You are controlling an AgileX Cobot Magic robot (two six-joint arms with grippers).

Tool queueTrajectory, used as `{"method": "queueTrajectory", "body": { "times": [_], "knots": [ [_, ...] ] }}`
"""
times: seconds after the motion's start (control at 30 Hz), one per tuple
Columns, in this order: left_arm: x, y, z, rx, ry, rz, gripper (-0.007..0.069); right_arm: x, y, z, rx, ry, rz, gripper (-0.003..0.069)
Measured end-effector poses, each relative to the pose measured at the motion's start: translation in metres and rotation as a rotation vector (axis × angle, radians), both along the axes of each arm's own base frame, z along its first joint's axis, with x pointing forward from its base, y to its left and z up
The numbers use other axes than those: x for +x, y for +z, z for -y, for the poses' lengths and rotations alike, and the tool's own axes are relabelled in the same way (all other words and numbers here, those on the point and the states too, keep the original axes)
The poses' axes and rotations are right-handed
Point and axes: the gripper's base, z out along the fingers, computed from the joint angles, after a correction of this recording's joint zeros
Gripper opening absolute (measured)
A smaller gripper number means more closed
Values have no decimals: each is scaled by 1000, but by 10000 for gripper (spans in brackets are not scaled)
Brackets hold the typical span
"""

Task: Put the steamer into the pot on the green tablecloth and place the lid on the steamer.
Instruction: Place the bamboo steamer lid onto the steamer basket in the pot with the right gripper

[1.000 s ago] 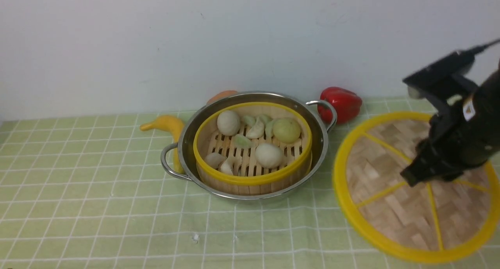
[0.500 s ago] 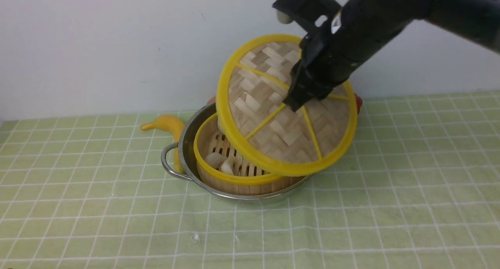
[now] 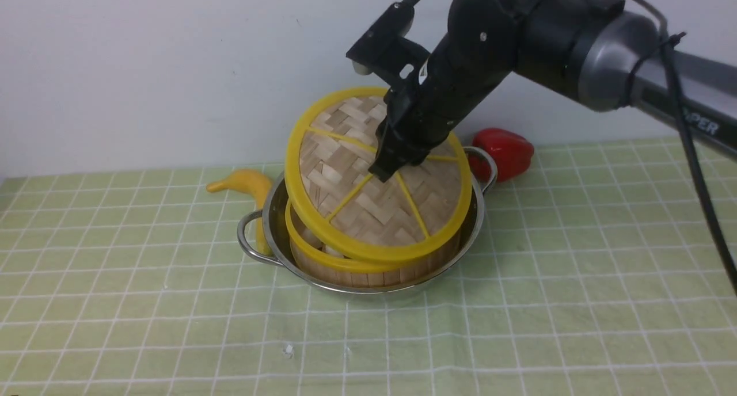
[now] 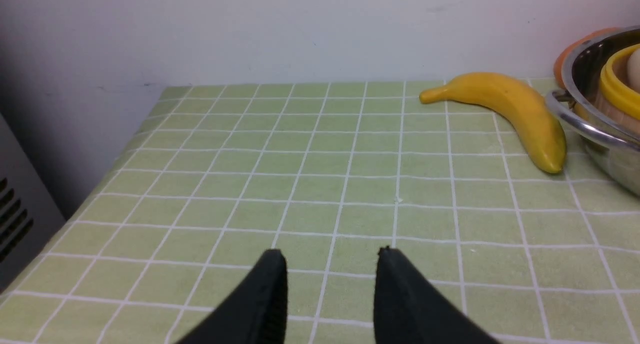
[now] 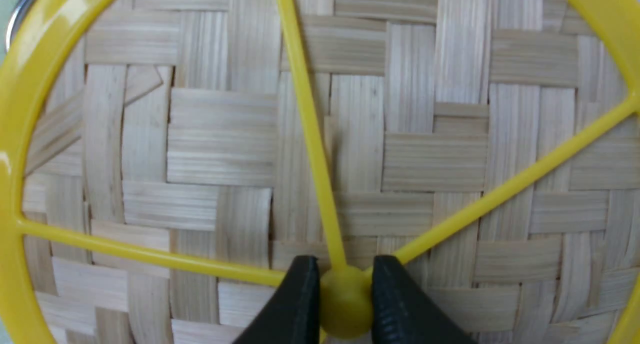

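The green tablecloth is spreading wide and open in front of the pot and out to its right, while the pale wall is closing off the far edge just behind it. A banana is lying just beside the pot's left handle, and a red pepper is sitting near the right handle, against the wall. The steamer is sitting inside the pot, its yellow rim ringed by the steel wall. The lid is hanging tilted over the steamer, its far edge raised and its near edge coming down close to the steamer's front rim; whether the two are touching cannot be told. On the left side a gap is showing between lid and steamer. The right arm is reaching in from the upper right, its wrist bending down and leftward, fingers pointing at the lid's centre. The right gripper is pinching the lid's yellow centre knob, both fingers pressing its sides. The left gripper is hovering over open cloth well to the left of the pot, its jaws standing apart with only cloth showing between them, near the cloth's left edge.
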Motion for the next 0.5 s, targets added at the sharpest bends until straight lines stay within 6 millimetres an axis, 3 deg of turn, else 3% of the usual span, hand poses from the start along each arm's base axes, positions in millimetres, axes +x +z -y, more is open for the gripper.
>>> {"method": "queueTrajectory", "body": {
  "times": [0.5],
  "knots": [
    [0, 0, 0, 0, 0, 0, 243, 10, -24, -9, 16, 22, 4, 146]
  ]
}}
